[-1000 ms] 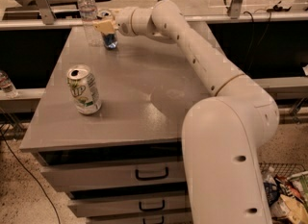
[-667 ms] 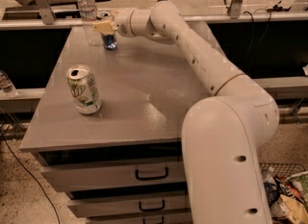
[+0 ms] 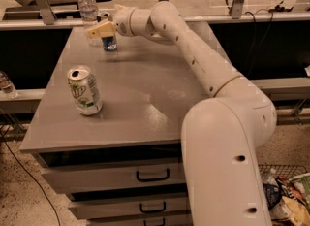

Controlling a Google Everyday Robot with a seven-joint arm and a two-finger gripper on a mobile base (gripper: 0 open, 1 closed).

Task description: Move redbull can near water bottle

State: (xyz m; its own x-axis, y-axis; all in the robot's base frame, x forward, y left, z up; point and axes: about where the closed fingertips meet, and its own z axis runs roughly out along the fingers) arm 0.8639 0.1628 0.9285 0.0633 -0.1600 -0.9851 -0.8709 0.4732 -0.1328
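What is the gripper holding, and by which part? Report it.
The gripper covers the upper part of the redbull can, beside the water bottle; it is open and not gripping anything.

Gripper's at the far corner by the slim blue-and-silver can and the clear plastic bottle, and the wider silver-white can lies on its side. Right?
No: the camera view shows the silver-white can standing upright. The gripper is by the blue-and-silver can and clear plastic bottle.
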